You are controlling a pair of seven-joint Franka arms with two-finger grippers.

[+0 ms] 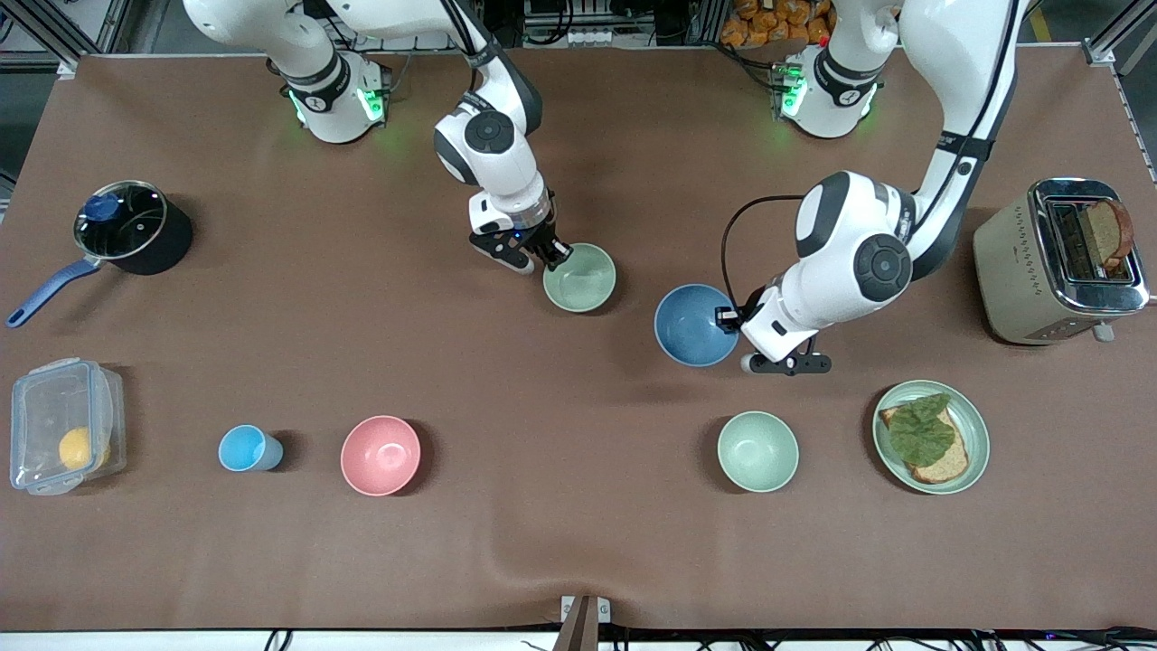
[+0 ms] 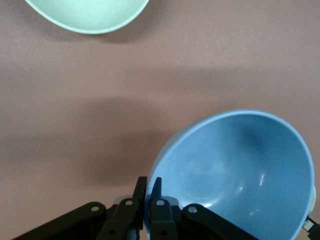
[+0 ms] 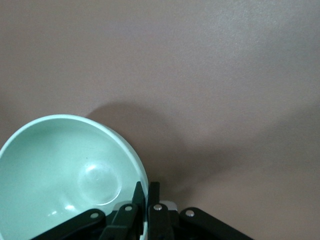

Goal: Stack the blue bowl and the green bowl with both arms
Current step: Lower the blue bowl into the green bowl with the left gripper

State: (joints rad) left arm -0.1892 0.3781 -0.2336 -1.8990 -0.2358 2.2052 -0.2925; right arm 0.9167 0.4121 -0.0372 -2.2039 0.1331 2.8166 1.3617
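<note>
- Front view: bright, even overhead lighting; the counter (image 1: 578, 542) is sharp from edge to edge.
- Shadows: short and soft beside each object.
- Glare: small highlights on the toaster (image 1: 1058, 262) chrome and the pot lid (image 1: 122, 220).
- Wrist views: dimmer, slightly soft; broad diffuse shadows fall on the counter, and faint reflections show inside the blue bowl (image 2: 240, 175).

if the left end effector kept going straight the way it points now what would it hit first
Probably nothing beyond the round matte blue bowl it already pinches by the rim. The left end effector points toward the right end effector's pale sage-green bowl.
</note>
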